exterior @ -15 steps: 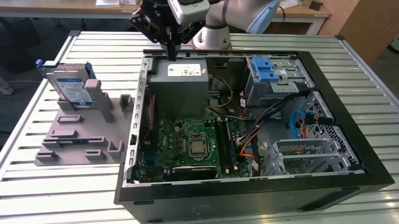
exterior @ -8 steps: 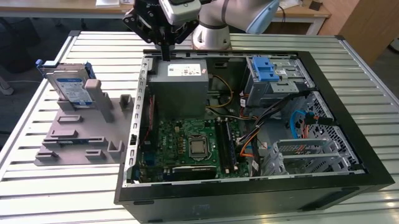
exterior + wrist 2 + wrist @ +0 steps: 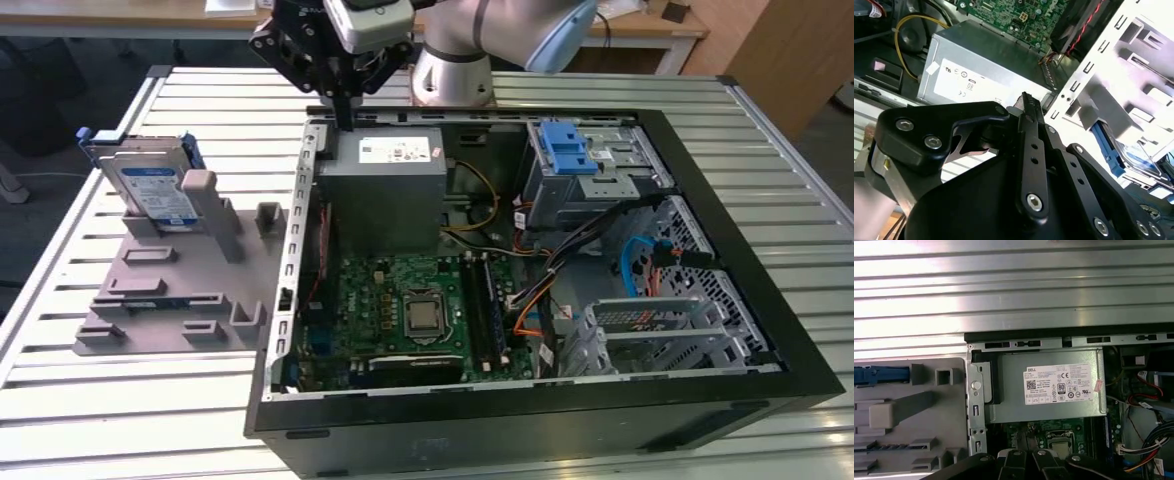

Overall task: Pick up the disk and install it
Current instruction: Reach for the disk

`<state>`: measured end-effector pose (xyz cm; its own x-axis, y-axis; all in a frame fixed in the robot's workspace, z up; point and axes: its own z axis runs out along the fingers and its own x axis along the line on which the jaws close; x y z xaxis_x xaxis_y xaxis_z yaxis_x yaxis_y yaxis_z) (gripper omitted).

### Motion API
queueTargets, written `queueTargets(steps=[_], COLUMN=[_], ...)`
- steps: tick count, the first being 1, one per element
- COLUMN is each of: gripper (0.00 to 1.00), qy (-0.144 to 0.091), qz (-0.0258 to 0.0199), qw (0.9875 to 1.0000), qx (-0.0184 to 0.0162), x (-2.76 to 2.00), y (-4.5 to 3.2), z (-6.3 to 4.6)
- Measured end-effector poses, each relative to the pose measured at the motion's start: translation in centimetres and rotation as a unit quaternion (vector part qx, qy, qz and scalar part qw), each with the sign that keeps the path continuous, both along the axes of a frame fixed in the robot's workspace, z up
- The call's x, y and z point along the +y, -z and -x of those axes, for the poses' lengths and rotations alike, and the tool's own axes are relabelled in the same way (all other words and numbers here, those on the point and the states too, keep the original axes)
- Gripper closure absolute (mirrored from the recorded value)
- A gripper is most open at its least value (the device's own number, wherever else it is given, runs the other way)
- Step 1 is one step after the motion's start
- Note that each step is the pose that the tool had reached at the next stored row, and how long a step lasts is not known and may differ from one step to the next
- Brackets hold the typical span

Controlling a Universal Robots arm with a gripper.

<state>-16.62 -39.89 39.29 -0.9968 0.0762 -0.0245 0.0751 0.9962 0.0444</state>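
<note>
Disk [image 3: 150, 190] — silver, blue-railed, upright in grey holder [image 3: 134, 262].

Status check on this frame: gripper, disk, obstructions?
Gripper shut, empty, above the case edge by the power supply. Disk upright in the grey fixture, untouched, exterior view's left. Path between looks open.
</note>
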Motion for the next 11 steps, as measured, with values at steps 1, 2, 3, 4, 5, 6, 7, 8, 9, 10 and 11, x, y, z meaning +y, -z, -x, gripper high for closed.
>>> queueTargets(steps=[1, 2, 3, 4, 5, 6, 7, 8, 9, 10, 11], gripper=[0.89, 0.89, 0.89, 0.89, 0.89, 0.89, 0.89, 0.89, 0.89, 0.89, 0.89], qy=[0.000, 0.000, 0.000, 0.000, 0.000, 0.000, 0.000, 0.000, 0.000, 0.000, 0.000], qz=[0.0000, 0.0000, 0.0000, 0.0000, 0.0000, 0.0000, 0.0000, 0.0000, 0.0000, 0.0000, 0.0000], qw=[1.0000, 1.0000, 1.0000, 1.0000, 1.0000, 1.0000, 1.0000, 1.0000, 1.0000, 1.0000, 1.0000], qx=[0.0000, 0.0000, 0.0000, 0.0000, 0.0000, 0.0000, 0.0000, 0.0000, 0.0000, 0.0000, 0.0000], x=[0.00, 0.00, 0.00, 0.00, 0.01, 0.01, 0.01, 0.01, 0.01, 0.01, 0.01], y=[0.00, 0.00, 0.01, 0.01, 0.01, 0.01, 0.01, 0.01, 0.02, 0.02, 0.02], z=[0.2, 0.3, 0.5, 0.6, 0.8, 0.9, 1.0, 1.2, 1.4, 1.5, 1.7])
